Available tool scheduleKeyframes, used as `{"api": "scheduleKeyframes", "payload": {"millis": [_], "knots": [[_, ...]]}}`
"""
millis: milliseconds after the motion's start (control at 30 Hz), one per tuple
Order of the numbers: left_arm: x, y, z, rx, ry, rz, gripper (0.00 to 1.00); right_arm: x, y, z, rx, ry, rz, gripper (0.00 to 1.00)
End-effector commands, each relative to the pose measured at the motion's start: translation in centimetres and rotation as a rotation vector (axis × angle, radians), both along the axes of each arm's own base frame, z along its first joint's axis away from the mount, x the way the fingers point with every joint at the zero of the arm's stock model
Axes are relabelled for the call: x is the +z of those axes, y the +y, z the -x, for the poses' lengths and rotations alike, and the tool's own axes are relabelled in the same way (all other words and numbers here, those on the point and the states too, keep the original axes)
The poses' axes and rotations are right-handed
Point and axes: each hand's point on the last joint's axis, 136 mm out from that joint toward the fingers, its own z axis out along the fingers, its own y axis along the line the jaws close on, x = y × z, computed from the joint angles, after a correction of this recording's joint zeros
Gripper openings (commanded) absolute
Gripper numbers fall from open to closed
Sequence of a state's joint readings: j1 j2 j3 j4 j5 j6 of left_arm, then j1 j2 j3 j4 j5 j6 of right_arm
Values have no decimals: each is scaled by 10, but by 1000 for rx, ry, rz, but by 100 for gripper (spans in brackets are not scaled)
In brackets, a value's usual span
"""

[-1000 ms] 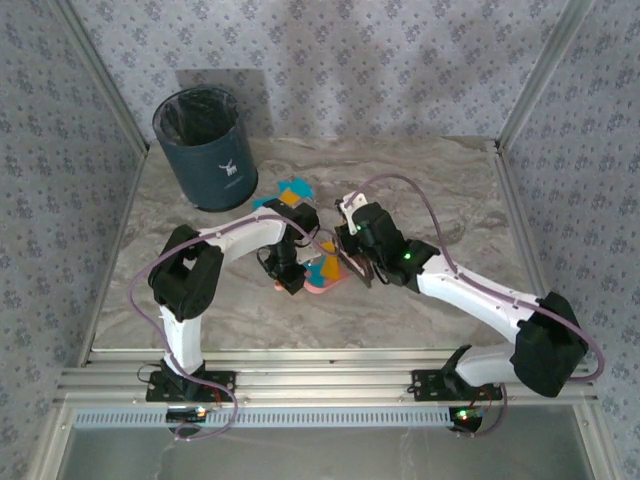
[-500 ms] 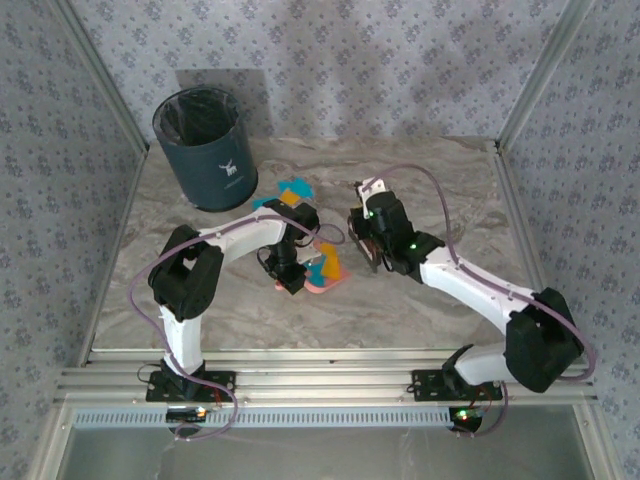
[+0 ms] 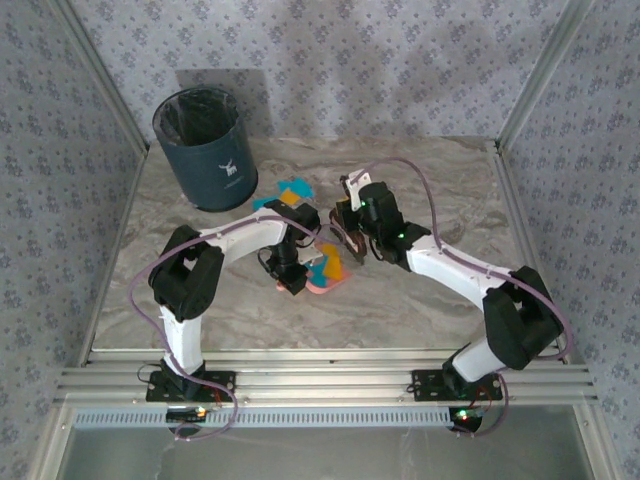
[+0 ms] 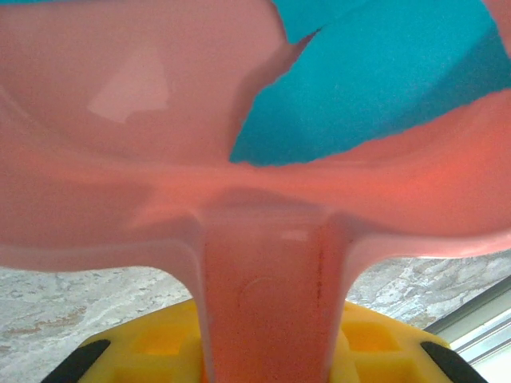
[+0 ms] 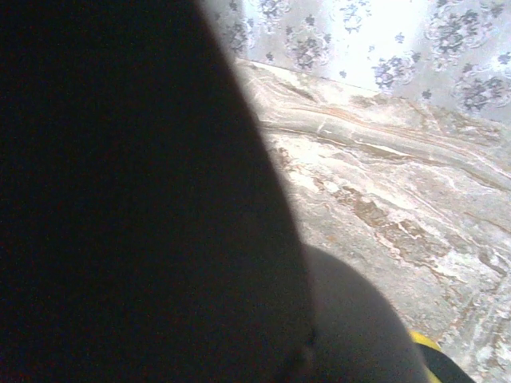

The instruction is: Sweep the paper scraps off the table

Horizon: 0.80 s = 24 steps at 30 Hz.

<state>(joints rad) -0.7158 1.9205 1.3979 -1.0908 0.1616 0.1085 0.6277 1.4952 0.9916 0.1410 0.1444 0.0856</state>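
Your left gripper (image 4: 263,347) is clenched on the pink dustpan (image 4: 120,175) by its handle, with teal paper scraps (image 4: 375,80) just beyond its fingers. A dark shape (image 5: 120,199), perhaps a brush, hides your right gripper (image 3: 352,230), so I cannot tell its grasp.

Far left: dark blue round bin (image 3: 203,150) blocks that corner.
Centre: left arm (image 3: 240,235), right arm (image 3: 450,270), dark brush (image 5: 120,199), pink plastic dustpan (image 3: 325,275), packed tight!
Right: grey-beige marble desk (image 3: 450,190) wide open.

The left arm (image 3: 240,235) is arching from the table's (image 3: 420,310) near edge, wrist pointing back toward that edge, the left gripper (image 3: 290,278) clamping a pink handle (image 4: 267,287). The right arm (image 3: 450,268) is lying stretched toward the middle, the right gripper (image 3: 345,232) hanging beside the left wrist, jaws unreadable
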Motion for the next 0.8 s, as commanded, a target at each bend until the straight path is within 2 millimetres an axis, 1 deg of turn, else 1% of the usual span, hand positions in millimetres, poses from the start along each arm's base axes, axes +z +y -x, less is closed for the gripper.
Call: {"api": "scheduleKeyframes", "payload": {"millis": [0,167,333,600,767], "knots": [[6,0,6,-20,2,16,0,3,19,9,66,19,-30,0],[6,-1,6,-17,-1,16,0,0,21,22,70,54,-40,0],[5,-1,5,-18,-1,16,0,8,21,30,73,59,-86,0],[6,-1,5,-15,-6,18,0,18,23,36,90,59,-124,0],[7,-1,4,-14,-18,20,0,27,15,34,55,28,-120,0]]}}
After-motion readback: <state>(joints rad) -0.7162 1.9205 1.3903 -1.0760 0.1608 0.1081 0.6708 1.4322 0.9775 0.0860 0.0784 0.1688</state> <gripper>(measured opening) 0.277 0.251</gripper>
